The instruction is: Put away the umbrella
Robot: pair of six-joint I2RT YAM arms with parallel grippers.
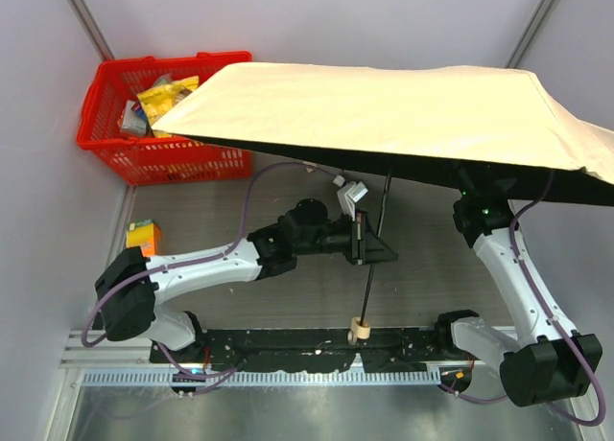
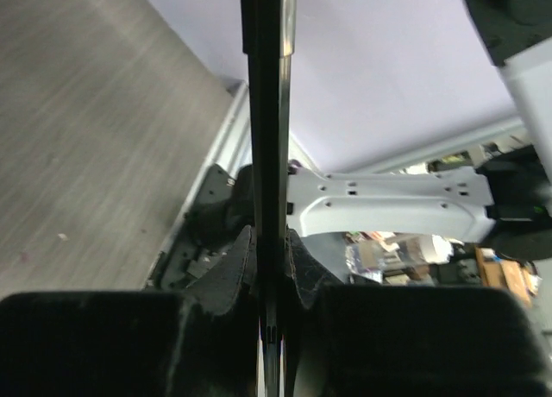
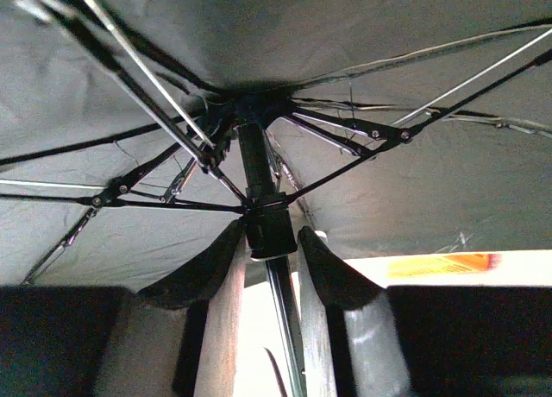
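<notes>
Across the top of the overhead view, the pale beige fabric folding umbrella (image 1: 384, 105) stands fully spread. Its left corner overhangs the red plastic basket (image 1: 106, 105). Its thin black shaft (image 1: 370, 278) runs down mid-frame to a small cream handle (image 1: 360, 331) at lower centre, by the arm bases. The left claw (image 1: 363, 242) crosses the shaft at mid-frame, and the right claw is hidden under the canopy. If the canopy folds, its edge may snag the basket or the right arm beneath it.

In the left wrist view, the left claw (image 2: 269, 250) is pinched narrow on the shaft, which rises up the centre of the frame. A loose pinch would let the shaft twist or slide.

In the right wrist view, the right claw (image 3: 272, 242) brackets the black runner collar (image 3: 269, 229) at centre, with its fingers close against the collar's sides, seemingly gripping. Should they slip off, the sprung metal ribs (image 3: 345, 129) would likely throw the canopy open again.
</notes>
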